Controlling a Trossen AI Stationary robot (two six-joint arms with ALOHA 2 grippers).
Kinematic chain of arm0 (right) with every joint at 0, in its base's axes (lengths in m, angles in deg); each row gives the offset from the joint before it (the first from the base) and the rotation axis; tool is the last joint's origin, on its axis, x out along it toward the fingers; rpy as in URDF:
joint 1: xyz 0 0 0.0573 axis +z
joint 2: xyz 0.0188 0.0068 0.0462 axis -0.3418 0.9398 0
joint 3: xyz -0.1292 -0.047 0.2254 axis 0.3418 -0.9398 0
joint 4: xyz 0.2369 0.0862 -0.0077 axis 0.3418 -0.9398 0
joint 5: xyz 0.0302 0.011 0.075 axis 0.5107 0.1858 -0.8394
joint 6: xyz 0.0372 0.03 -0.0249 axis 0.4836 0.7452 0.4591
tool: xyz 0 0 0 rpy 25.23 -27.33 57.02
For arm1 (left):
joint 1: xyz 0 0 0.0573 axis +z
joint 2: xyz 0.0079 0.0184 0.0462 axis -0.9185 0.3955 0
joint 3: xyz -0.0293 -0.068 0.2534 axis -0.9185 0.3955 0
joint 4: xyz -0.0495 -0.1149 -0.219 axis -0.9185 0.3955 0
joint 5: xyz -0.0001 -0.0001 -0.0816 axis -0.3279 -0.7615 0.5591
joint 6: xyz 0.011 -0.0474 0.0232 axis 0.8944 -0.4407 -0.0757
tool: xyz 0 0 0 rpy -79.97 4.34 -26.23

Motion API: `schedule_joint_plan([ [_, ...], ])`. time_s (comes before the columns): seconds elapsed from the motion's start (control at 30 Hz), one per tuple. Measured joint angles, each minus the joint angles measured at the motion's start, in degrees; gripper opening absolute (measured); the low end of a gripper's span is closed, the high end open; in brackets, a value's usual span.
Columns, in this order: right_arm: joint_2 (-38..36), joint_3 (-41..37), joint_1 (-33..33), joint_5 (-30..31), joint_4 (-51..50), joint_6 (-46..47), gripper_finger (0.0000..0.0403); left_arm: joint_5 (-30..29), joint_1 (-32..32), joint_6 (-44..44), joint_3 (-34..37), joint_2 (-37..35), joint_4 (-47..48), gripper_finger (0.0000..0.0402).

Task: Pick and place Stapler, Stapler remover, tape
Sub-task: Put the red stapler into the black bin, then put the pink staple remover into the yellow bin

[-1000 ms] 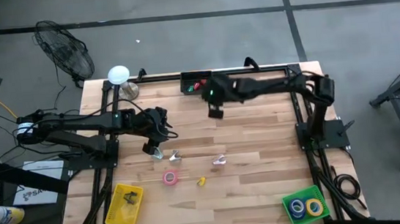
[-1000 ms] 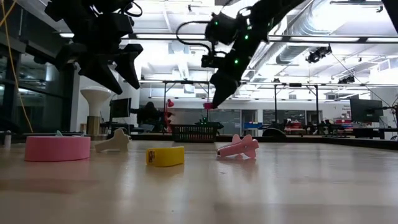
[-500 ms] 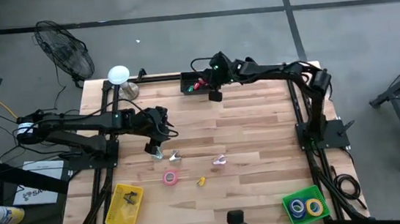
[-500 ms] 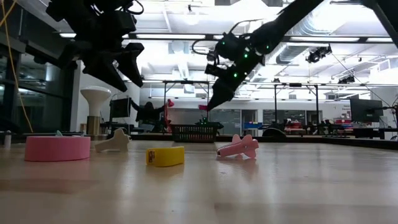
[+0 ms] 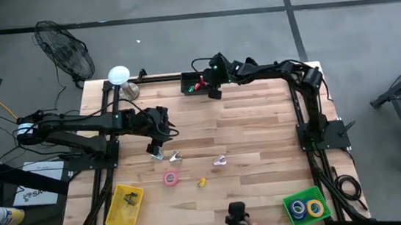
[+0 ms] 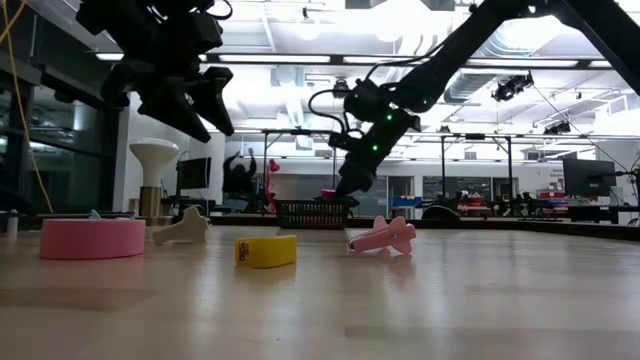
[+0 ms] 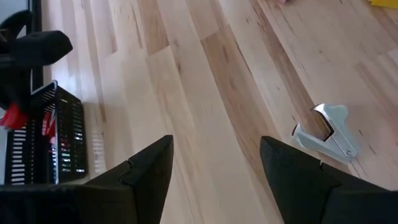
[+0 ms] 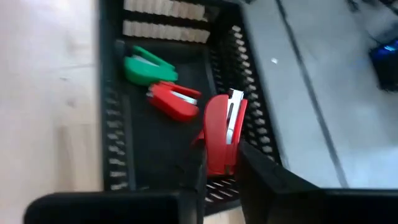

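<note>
Over the black basket [image 8: 118,155], right claw [image 8: 217,163] narrowly parted around a red stapler [image 8: 219,134]; left claw [image 7: 214,171] open, empty.

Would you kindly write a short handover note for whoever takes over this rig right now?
Left tool: open, hovering above a silver staple remover.
Right tool: holding a red stapler over the black basket.
Done: green stapler and another red one in that basket; two tape rolls in the green basket.
Left: pink tape, second silver remover, pink remover, yellow piece, loose on the table.
</note>
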Motion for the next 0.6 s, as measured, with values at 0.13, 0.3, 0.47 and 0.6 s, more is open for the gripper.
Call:
schedule_joint_plan([
  [0.13, 0.0, 0.0, 0.05, 1.55, -0.06, 0.52, 0.0093, -0.13, 0.0, 0.0, 0.0, 0.0, -0.24, 0.0237],
  [0.3, 0.0, 0.0, 0.66, 1.98, -0.14, 0.51, 0.013, -0.15, 0.0, -0.19, 0.0, 0.0, -0.37, 0.0237],
  [0.47, 0.0, 0.0, 1.13, 1.99, -0.21, 0.63, 0.0169, -0.17, 0.0, -0.66, 0.0, 0.0, -0.37, 0.0237],
  [0.6, -0.08, 0.0, 1.53, 2.45, -0.47, 0.74, 0.0198, -0.18, 0.0, -1.13, 0.0, 0.0, -0.37, 0.0237],
])
